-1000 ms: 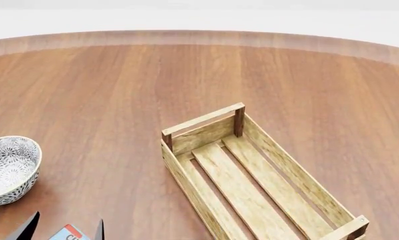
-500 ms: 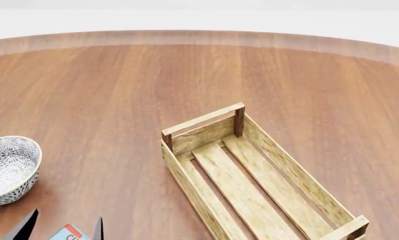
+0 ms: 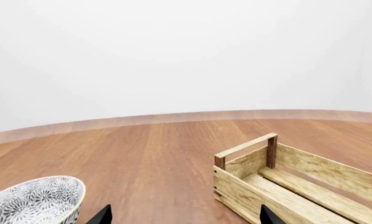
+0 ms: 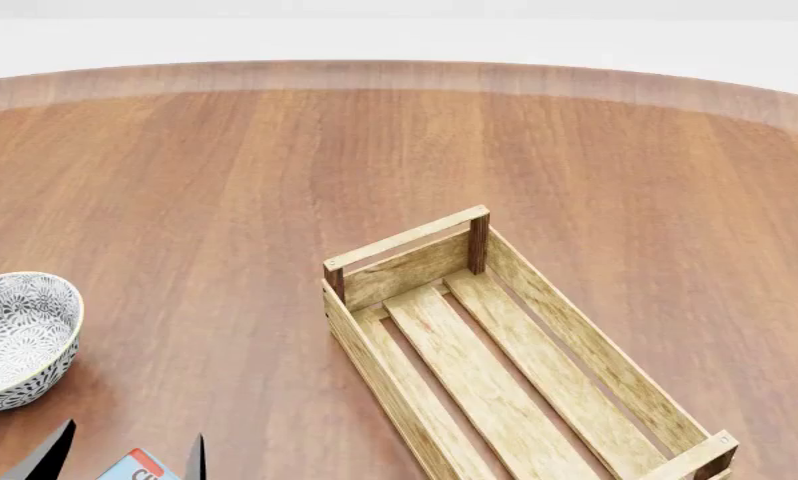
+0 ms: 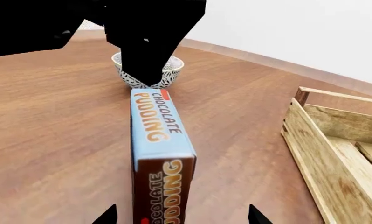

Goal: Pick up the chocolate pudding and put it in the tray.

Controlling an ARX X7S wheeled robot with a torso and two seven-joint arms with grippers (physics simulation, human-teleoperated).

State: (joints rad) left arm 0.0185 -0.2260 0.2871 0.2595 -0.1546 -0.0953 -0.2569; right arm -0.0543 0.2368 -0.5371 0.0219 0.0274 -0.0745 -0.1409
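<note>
- Two grippers sit close to one pudding box; judged risk of arm-to-arm collision if both close in together.
- Pudding box location: resting on the table, light-blue face up, between the bowl and the crate. Near the bowl, well apart from the crate, not yet inside it.
- Left gripper: fingers spread, one on each side of the box in the head view, nothing pinched. Shows as a dark mass over the far end of the box in the right wrist view. Contact with the box: cannot tell.
- Right gripper: fingers spread, tips framing the near end of the box, nothing pinched.
- Risk 1, end grasp: pinching so near one end of a long box probably lets it swing down or twist out during the lift.
- Risk 2, push instead of pinch: one finger landing first likely slides or tips the box, possibly toward the bowl.
- Risk 3, crate wall: carrying too low probably catches the box on the near side wall or the raised end bar, knocking it loose or shoving the crate.
- Risk 4, poor sight: box sits at the very bottom edge of the head view and is absent from the left wrist view, so alignment errors are likely to go unnoticed.
</note>
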